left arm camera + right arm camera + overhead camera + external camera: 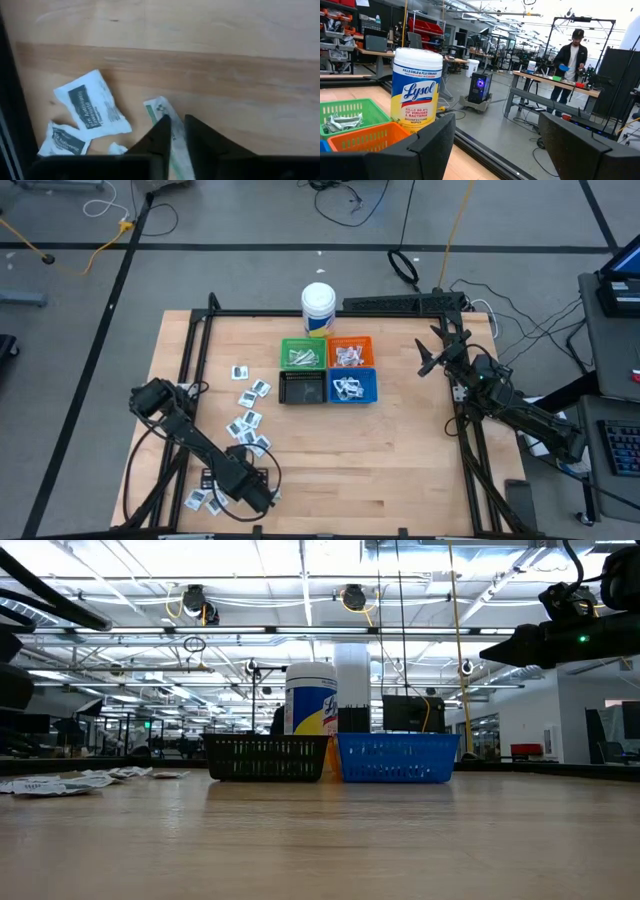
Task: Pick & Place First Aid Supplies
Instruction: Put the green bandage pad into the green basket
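Left tool (177,131) is down at the surface's near-left corner, fingers nearly together, pinching a slim pale-green strip (159,109) that lies flat on the wood. Looks like a grasp just made, strip not lifted yet. Two white sachets with dark print (90,107) lie just beside it, more toward the left edge.

Right tool (495,142) waits above the far-right part of the surface, fingers wide apart, holding nothing.

Progress, my read: partway. Loose packets (248,420) are scattered along the left side of the surface, from mid-left down to the near-left corner, a dozen or more still to move.

Bins sit in a two-by-two block at far centre:
- green bin (285,345): pale strips inside
- orange bin (367,343): white packets
- blue bin (372,392): white packets
- black bin (285,394): can't see anything in it from above

Lysol wipes tub (318,308) stands just behind the bins, toward the far edge.

Next, I'd guess: lift the strip, carry it to the green bin.
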`<state>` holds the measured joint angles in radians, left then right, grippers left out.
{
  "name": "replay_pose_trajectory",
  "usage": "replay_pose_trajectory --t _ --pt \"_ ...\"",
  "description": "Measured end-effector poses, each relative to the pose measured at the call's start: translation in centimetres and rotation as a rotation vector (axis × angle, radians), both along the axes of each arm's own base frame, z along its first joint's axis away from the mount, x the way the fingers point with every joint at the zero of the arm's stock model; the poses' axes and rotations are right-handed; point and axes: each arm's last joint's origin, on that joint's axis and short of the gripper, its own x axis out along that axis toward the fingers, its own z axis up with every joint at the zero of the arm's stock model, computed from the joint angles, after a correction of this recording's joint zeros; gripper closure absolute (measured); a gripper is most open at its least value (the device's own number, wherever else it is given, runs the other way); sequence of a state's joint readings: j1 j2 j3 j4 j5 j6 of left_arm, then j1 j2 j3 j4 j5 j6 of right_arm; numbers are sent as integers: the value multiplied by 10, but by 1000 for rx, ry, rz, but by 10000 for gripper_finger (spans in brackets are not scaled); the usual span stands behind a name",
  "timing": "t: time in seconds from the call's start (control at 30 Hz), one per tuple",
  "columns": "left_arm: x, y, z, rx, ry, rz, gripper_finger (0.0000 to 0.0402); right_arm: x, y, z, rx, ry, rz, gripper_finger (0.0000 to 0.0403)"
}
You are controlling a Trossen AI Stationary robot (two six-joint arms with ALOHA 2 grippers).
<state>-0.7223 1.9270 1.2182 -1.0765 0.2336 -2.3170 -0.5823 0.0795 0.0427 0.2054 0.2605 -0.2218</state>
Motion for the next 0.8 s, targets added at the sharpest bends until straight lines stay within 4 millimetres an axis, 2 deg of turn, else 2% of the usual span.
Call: replay_pose_trajectory --t 0.13,0.47,0.63,0.8 --pt "4 -2 -1 -15 -64 -48 394 0 0 0 0 0 0 124" --pt "6 -2 1 -2 -106 -75 400 0 0 0 0 0 0 124" --pt "-1 4 22 -5 -117 -76 400 0 0 0 0 0 0 124" --pt "-11 14 54 -24 -169 -102 401 0 0 0 0 0 0 124"
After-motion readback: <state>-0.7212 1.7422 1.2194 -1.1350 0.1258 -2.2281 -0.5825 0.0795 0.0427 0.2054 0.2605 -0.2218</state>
